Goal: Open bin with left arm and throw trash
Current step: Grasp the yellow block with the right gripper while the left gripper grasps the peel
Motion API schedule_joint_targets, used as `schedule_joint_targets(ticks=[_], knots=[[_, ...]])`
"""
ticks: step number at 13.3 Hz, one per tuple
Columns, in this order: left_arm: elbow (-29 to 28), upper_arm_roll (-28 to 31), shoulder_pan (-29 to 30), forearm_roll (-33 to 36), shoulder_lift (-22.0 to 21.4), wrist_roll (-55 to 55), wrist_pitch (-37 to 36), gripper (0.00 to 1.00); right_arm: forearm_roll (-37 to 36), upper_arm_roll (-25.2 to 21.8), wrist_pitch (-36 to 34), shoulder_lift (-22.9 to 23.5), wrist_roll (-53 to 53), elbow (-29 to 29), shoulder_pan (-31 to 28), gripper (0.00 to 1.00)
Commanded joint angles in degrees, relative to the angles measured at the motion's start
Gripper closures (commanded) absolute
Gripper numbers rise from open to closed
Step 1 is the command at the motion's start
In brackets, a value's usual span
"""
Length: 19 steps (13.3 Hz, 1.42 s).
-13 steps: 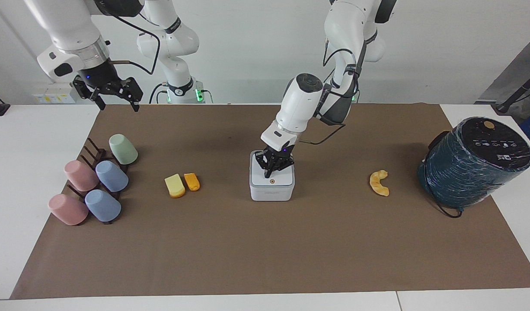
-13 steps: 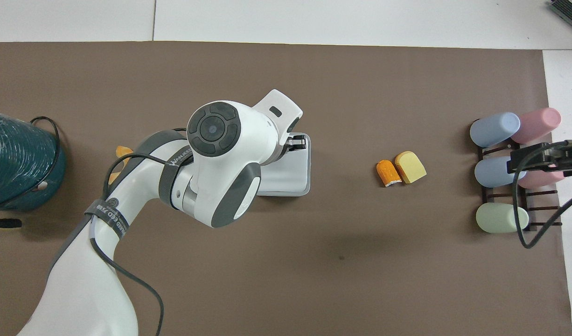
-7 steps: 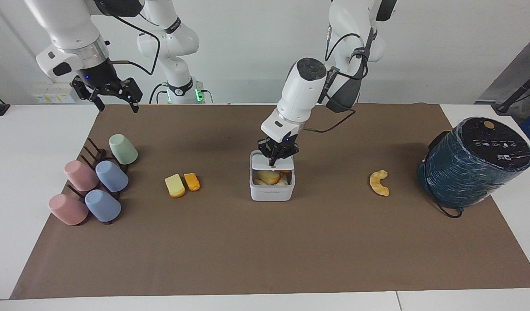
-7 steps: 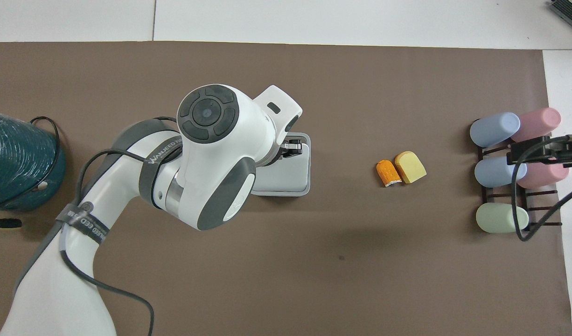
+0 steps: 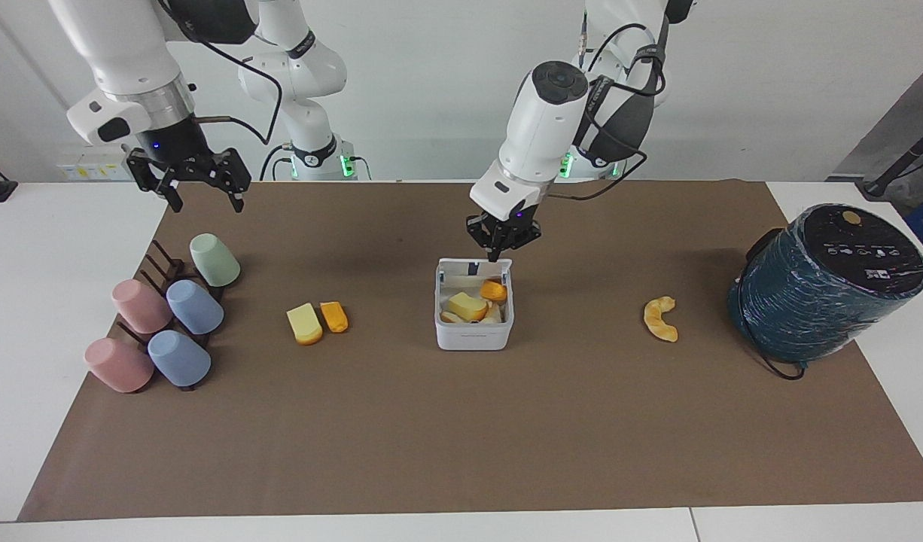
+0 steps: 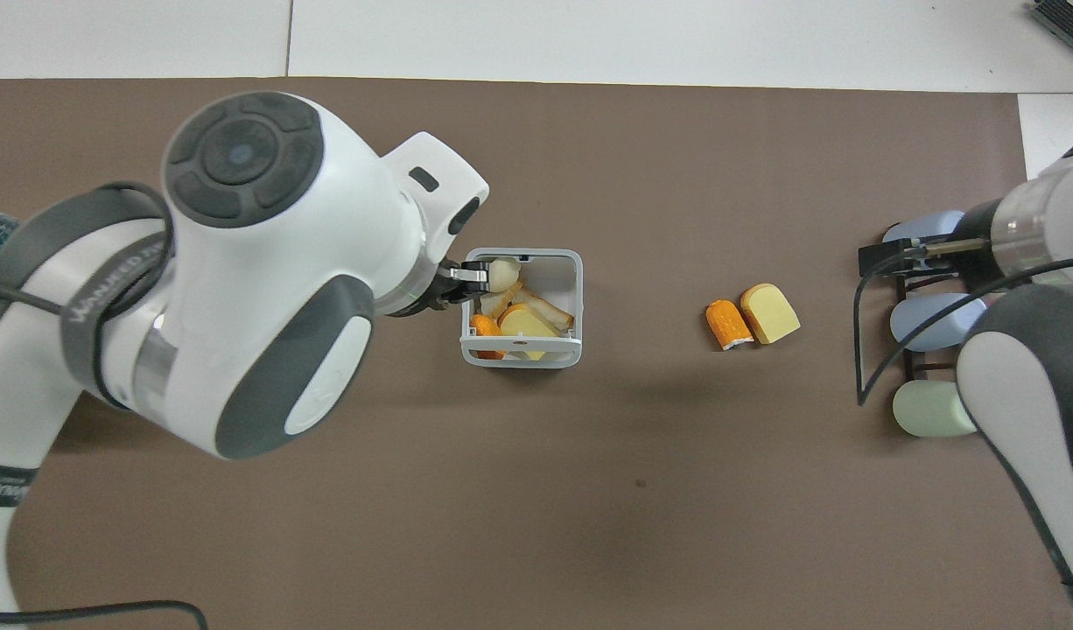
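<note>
Bin [image 5: 473, 336]: small white square box, mid-mat. Lid [image 5: 474, 265] now swung up on the hinge edge nearer the robots, standing upright; 1 second ago flat and shut, half a second ago part-raised. Interior exposed, already holding several yellow and orange scraps [image 5: 473, 304].

Left gripper [image 5: 501, 251]: lifted clear of the lid since the press on it, now just above the upright lid's top edge. Fingertips pressed together, nothing pinched.

Right gripper [image 5: 199, 194]: raised above the mat edge, over the rack of pastel cups [image 5: 168, 320]. Jaws spread, empty. Moving down and inward.

Trash on mat, 3 pieces, all unmoved: pale yellow wedge [image 5: 304, 324] touching orange chunk [image 5: 334, 316], beside the bin toward the right arm's end; yellow-orange crescent peel [image 5: 661, 318] toward the left arm's end, near the dark teal cylinder [image 5: 823, 284].

Status: opening step judged complete. Throwing step not yet begun; 3 pieces left to bin.
</note>
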Motion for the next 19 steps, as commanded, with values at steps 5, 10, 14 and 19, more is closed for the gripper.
schedule_joint_targets(ticks=[5, 10, 14, 19], knots=[[-2.68, 0.21, 21.50, 0.75, -3.40, 25.12, -3.97, 1.00, 1.27, 0.21, 15.71, 9.23, -6.33, -8.92, 1.10, 0.00], [-13.40, 0.39, 26.01, 8.04, -4.90, 28.22, 10.08, 0.31, 8.92, 0.21, 23.55, 12.93, -16.63, -15.08, 0.04, 0.00], [-20.69, 0.30, 25.57, 11.36, -3.94, 28.31, 18.77, 0.01, 9.10, 0.21, 26.01, 15.21, -15.68, -15.26, 0.13, 1.00], [-27.91, 0.30, 25.92, 12.62, -3.94, 28.40, 28.90, 0.00, 9.10, 0.21, 24.44, 14.69, -8.39, -13.52, 1.01, 1.00]])
